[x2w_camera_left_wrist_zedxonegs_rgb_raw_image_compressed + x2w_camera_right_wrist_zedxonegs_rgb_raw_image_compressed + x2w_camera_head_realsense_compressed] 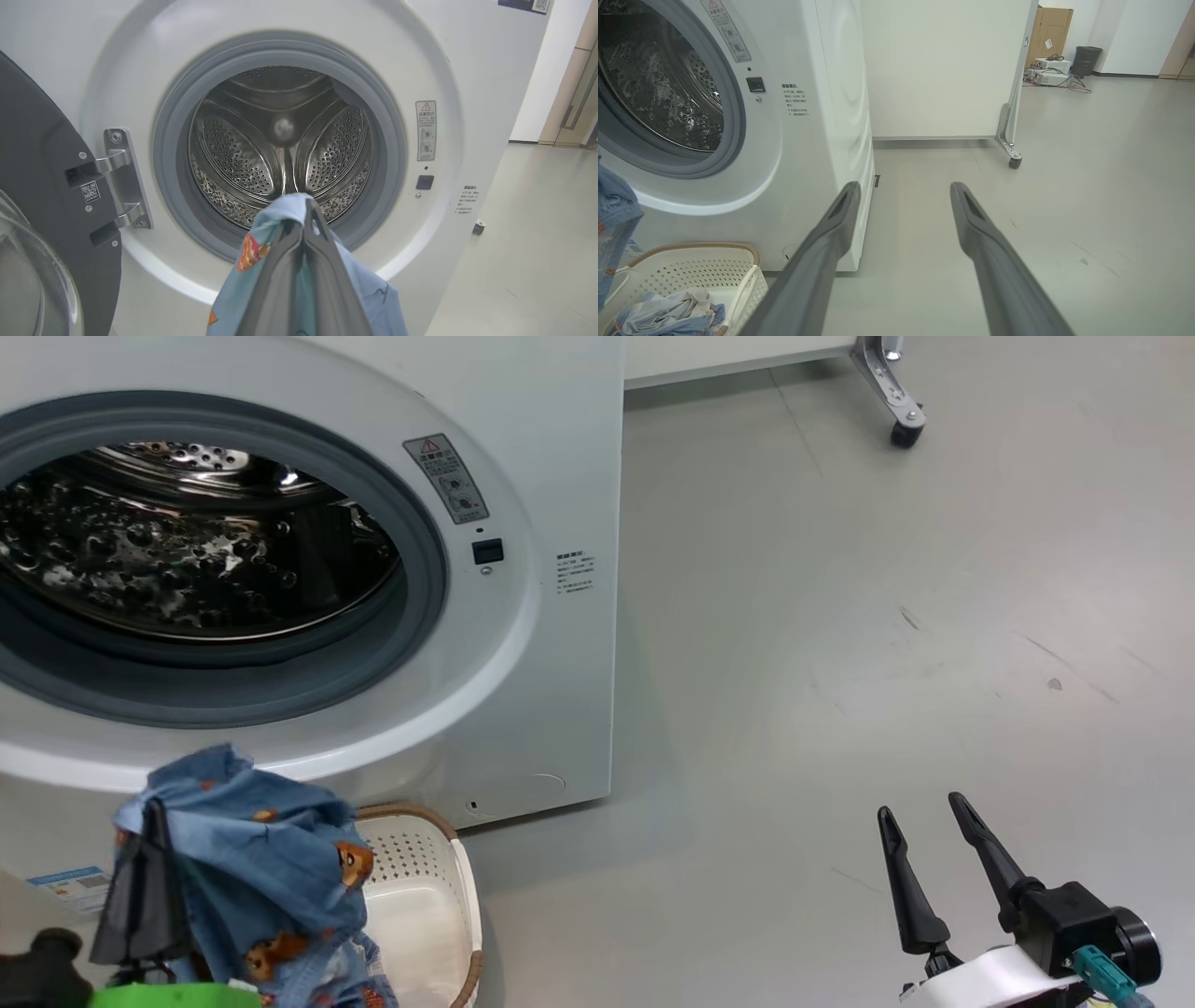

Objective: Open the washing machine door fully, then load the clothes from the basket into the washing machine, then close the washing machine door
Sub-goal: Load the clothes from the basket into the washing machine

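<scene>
The white washing machine [560, 709] stands with its steel drum [280, 140] exposed. The washing machine door [42, 154] is swung wide to the left on its metal hinge [121, 182]. My left gripper [154, 812] is shut on a light blue garment [271, 868] with orange prints, held up below and in front of the drum opening; in the left wrist view the left gripper [307, 205] has the cloth draped over its tips. The cream basket [439, 896] sits on the floor under it, with more clothes [668, 312] inside. My right gripper [924, 817] hangs open over bare floor to the right.
A white wheeled partition stands behind the machine, its caster [906, 429] on the floor at the back right. A cardboard box [1052, 32], a dark bin [1085, 58] and some equipment sit far back. The grey floor [887, 635] spreads to the right of the machine.
</scene>
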Controlling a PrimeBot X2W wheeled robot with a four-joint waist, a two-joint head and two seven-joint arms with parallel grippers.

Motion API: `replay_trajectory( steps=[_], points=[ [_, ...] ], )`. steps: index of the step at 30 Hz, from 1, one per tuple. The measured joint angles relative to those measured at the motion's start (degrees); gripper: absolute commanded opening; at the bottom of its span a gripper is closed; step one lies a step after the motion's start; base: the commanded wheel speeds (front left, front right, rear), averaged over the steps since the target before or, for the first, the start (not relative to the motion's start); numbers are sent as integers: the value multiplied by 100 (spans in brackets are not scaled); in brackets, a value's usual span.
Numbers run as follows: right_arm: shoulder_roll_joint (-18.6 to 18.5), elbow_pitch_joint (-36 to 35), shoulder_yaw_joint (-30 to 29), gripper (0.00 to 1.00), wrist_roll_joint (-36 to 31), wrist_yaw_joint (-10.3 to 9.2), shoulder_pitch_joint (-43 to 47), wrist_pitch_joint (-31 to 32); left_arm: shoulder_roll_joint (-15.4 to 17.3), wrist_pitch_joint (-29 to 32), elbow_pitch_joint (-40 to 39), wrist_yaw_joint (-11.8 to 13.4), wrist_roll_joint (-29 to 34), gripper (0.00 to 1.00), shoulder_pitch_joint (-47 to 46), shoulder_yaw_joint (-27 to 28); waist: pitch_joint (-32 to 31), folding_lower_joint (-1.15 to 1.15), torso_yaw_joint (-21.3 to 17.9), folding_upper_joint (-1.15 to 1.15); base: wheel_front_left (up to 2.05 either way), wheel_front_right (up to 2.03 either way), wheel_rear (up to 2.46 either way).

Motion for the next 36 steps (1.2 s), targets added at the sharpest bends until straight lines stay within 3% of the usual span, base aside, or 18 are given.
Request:
replay_trajectory(
  steps=[18,36],
  points=[
    [104,-60,133,100,116,1,-426,-1,945,377,267,318,-8,0,-1831,1181,799,0,-1118,0,0,0,0],
    [136,-176,348,100,131,1,-859,-1,1613,775,1825,361,112,0,-3554,1190,1995,0,-1507,0,0,0,0]
  ],
)
